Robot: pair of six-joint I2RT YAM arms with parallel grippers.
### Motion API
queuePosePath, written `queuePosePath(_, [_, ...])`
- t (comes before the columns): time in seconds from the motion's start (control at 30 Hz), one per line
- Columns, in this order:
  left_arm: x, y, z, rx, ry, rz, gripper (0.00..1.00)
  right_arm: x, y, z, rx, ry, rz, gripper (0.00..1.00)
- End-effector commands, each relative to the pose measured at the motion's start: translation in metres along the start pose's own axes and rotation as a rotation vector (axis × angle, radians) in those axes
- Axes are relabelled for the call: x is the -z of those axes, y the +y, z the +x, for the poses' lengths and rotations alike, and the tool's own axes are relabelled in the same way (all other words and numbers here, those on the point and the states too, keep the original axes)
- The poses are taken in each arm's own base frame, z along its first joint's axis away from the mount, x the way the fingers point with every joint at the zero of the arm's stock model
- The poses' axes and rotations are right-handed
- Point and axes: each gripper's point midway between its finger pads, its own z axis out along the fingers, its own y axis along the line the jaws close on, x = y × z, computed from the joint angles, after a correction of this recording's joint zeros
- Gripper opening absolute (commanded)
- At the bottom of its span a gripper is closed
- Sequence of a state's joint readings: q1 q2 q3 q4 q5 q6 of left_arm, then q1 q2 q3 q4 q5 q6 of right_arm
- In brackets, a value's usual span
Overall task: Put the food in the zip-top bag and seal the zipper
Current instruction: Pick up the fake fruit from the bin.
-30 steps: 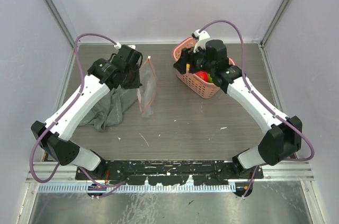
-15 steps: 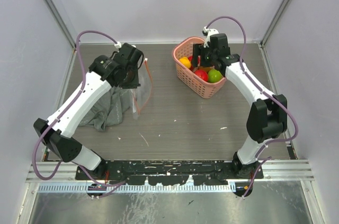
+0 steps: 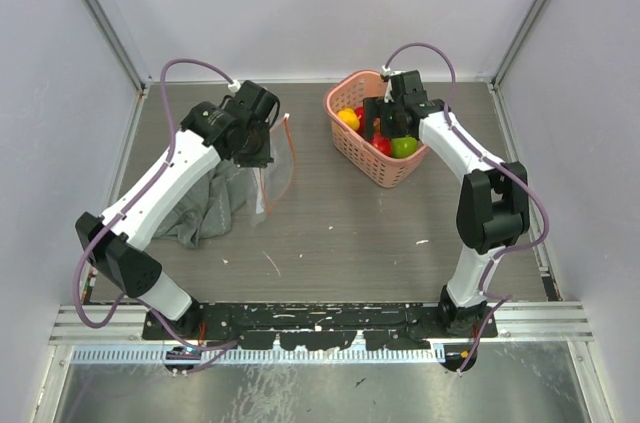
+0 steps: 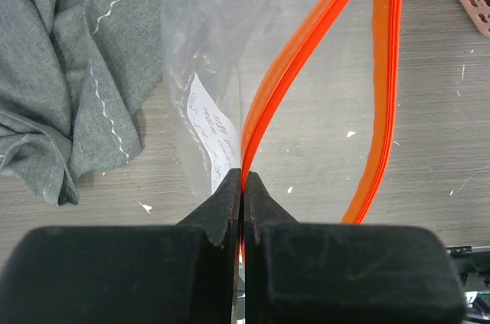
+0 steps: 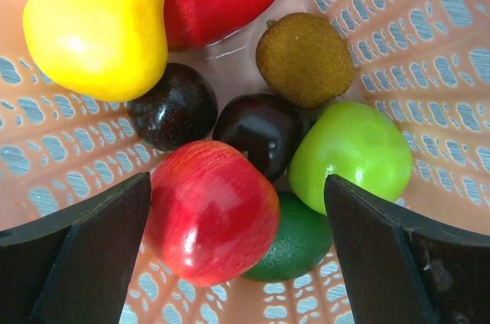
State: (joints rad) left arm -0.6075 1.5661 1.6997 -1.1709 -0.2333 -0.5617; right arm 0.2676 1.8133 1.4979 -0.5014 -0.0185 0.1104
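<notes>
On a grey table (image 3: 340, 213), the left gripper (image 4: 243, 181) clamps the zipper (image 4: 385, 71) of the empty, open zip-top bag (image 4: 207, 48); the right gripper (image 5: 237, 186) hovers, fingers (image 5: 84, 255) spread, above an apple (image 5: 210, 213) in the basket (image 5: 429, 48). Nothing is bagged or sealed yet.

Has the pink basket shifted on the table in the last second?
No. The pink basket sits in the same spot as before, near the far edge of the table and to the right of its middle.
</notes>
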Motion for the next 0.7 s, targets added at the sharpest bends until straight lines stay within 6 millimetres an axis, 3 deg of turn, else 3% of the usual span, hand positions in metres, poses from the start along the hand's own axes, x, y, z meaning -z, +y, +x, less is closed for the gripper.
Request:
queuePosePath(0.0, [0.003,-0.012,-0.012,0.009,-0.040,0.061,0.00,-0.002,0.003,-0.008,0.000,0.004,-0.021,0.99])
queuePosePath(0.27, [0.001,-0.016,-0.011,0.009,-0.036,0.081,0.00,0.000,0.024,0.005,0.008,0.079,-0.154,1.00])
queuePosePath(0.43, [0.000,-0.018,-0.009,0.009,-0.030,0.097,0.00,0.000,0.020,0.012,0.009,0.117,-0.137,1.00])
queuePosePath(0.67, [0.005,-0.017,-0.009,0.010,-0.040,0.105,0.00,0.040,0.030,-0.014,0.031,0.049,-0.185,1.00])
